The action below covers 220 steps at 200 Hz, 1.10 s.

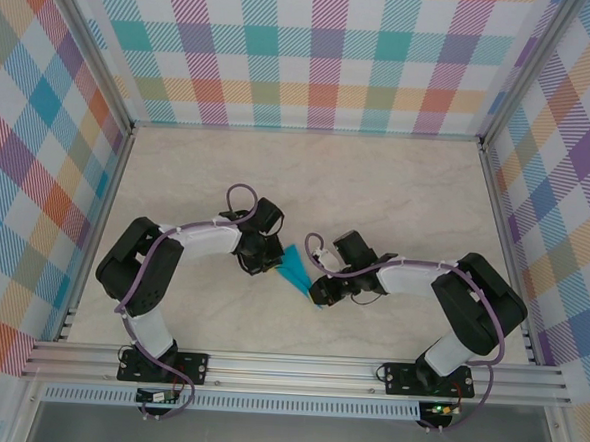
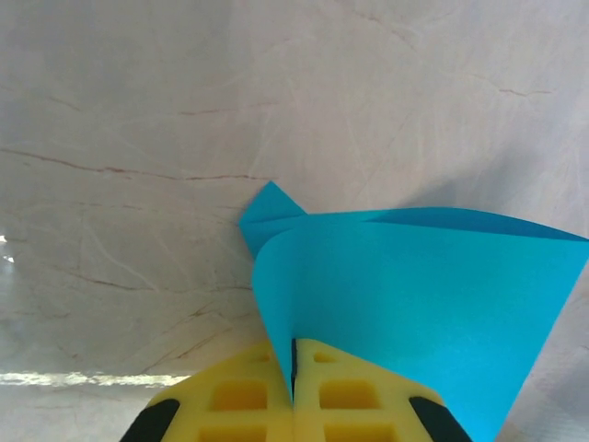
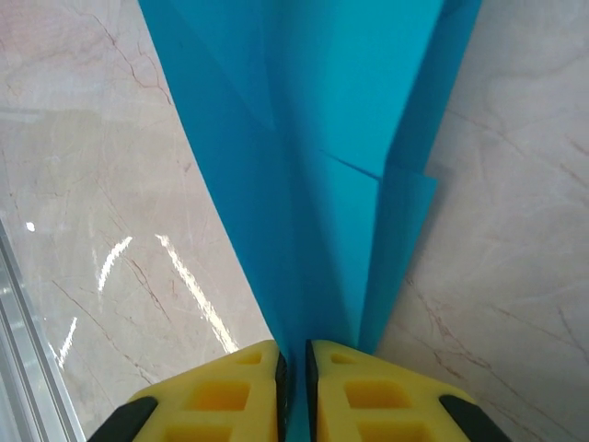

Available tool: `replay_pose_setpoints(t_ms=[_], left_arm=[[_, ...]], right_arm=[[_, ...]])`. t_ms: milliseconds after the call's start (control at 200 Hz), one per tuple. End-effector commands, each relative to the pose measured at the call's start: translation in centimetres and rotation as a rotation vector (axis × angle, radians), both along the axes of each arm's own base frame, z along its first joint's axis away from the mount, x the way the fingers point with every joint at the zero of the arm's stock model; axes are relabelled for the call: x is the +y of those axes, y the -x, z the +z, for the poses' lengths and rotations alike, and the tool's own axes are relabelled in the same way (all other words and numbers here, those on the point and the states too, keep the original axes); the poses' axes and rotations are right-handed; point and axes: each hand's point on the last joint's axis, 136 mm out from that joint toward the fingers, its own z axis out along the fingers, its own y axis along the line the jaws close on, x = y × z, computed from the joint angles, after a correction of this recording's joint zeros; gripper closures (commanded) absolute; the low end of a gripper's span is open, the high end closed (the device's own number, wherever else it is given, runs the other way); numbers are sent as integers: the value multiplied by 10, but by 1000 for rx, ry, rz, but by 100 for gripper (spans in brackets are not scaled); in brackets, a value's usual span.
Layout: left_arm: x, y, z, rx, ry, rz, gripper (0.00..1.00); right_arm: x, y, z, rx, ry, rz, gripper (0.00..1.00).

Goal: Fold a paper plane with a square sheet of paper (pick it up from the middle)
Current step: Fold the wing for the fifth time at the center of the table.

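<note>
Left pads [image 2: 350, 405] pinch paper plane [image 2: 414, 295]; its right edge cut off.

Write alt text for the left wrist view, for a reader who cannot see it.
The left gripper, its yellow foam pads pressed together, pinches the near edge of a teal-blue paper plane. The paper fans up and to the right from the pinch, with a small pointed flap at its left. Behind it lies a pale marbled table.
</note>
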Motion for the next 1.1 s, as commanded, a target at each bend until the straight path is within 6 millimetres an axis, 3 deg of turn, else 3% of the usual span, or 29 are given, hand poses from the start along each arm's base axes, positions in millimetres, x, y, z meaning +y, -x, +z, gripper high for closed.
replay_pose_setpoints(t_ms=[0, 330, 480, 630, 650, 685, 705, 730, 885, 1095], left_arm=[[3, 6, -4, 56, -14, 5, 98], [3, 6, -2, 73, -9, 25, 99], [5, 5, -1, 69, -13, 32, 99], [4, 3, 2, 54, -3, 31, 99], [3, 3, 2, 53, -1, 31, 99], [3, 2, 3, 51, 0, 31, 99], [3, 2, 3, 50, -1, 32, 98], [3, 2, 3, 49, 2, 32, 99], [2, 2, 3, 53, 5, 37, 98], [1, 1, 5, 52, 10, 44, 98]], right_arm=[[11, -11, 15, -57, -38, 26, 83], [7, -26, 15, -181, 57, 19, 80], [4, -27, 30, -239, 44, 25, 79], [5, -24, 59, -305, -13, 49, 78], [5, -23, 62, -316, -20, 59, 76], [6, -21, 64, -337, -23, 82, 63], [7, -20, 66, -353, -24, 99, 55], [8, -17, 66, -369, -23, 125, 51], [23, -12, 68, -436, -12, 213, 52], [49, 3, 51, -585, 71, 314, 50]])
